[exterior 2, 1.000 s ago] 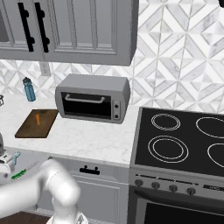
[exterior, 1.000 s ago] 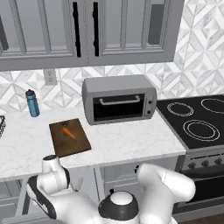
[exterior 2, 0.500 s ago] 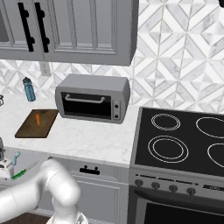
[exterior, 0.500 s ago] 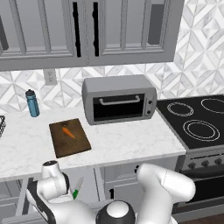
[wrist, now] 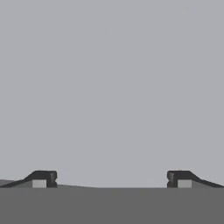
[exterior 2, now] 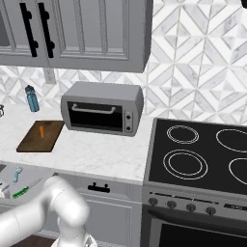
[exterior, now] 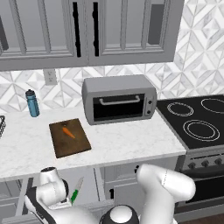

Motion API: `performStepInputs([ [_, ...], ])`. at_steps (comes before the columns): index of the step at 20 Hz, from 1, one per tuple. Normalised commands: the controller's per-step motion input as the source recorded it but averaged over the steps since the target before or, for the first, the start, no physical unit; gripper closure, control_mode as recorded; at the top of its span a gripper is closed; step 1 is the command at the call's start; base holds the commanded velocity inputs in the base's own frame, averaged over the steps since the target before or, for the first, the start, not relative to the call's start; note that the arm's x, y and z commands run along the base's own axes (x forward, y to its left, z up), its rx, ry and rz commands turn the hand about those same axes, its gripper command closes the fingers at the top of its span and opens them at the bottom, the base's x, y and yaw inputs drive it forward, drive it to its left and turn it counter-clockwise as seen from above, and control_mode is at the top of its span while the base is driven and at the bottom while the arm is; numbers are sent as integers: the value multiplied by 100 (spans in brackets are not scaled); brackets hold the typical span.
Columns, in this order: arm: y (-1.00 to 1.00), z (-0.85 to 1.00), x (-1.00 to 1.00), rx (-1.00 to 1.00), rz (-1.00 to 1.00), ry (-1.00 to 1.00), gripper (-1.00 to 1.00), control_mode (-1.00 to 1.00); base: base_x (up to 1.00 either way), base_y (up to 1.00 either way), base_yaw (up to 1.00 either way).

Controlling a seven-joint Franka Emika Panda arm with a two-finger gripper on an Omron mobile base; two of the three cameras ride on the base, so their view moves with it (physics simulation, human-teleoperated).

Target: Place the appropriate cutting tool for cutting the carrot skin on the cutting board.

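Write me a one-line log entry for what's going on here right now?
gripper: open, empty | peeler: in open drawer beside green-handled knife, not picked up | carrot: on cutting board | board: no tool yet

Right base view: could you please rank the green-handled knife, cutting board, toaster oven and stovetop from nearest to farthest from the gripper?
1. Green-handled knife, beside the gripper, low left.
2. Cutting board, counter left.
3. Toaster oven, centre.
4. Stovetop, right.
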Motion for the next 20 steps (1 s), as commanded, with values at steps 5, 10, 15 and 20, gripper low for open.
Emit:
performStepInputs([
  [5,6,-1,-57,0,0,8,-100,-100,0,0,0],
  [10,0,0,-31,0,0,4,-100,-100,0,0,0],
  [15,0,0,-31,0,0,1,-100,-100,0,0,0],
  [20,0,0,-56,0,0,2,-100,-100,0,0,0],
])
